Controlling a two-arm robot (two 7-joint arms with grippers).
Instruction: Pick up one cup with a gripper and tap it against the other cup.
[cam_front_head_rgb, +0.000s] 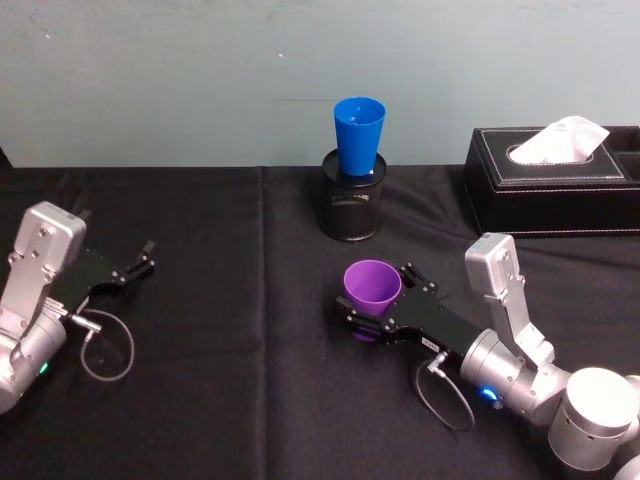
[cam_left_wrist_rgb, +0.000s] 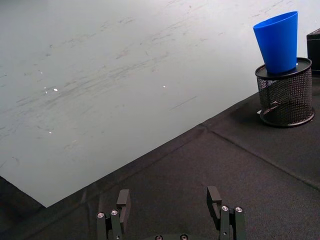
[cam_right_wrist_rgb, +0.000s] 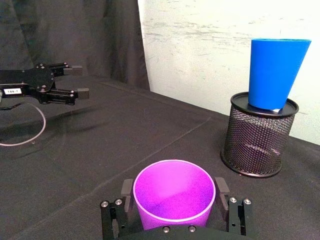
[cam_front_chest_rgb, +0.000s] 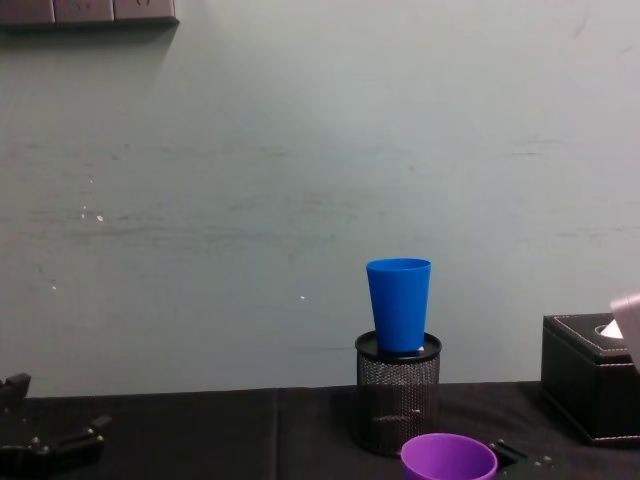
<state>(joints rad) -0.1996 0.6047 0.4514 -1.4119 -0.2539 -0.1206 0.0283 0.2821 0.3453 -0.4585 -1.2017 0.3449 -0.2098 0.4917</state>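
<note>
The purple cup stands upright, mouth up, between the fingers of my right gripper near the table's middle. In the right wrist view both fingers stand open on either side of the purple cup. The blue cup sits upright in the top of a black mesh pen holder farther back, apart from the purple one. The chest view has the blue cup above the purple cup's rim. My left gripper rests open at the left, holding nothing.
A black tissue box with a white tissue stands at the back right, close to the right arm. A black cloth covers the table. A pale wall rises just behind the pen holder. A grey cable loops beside the right wrist.
</note>
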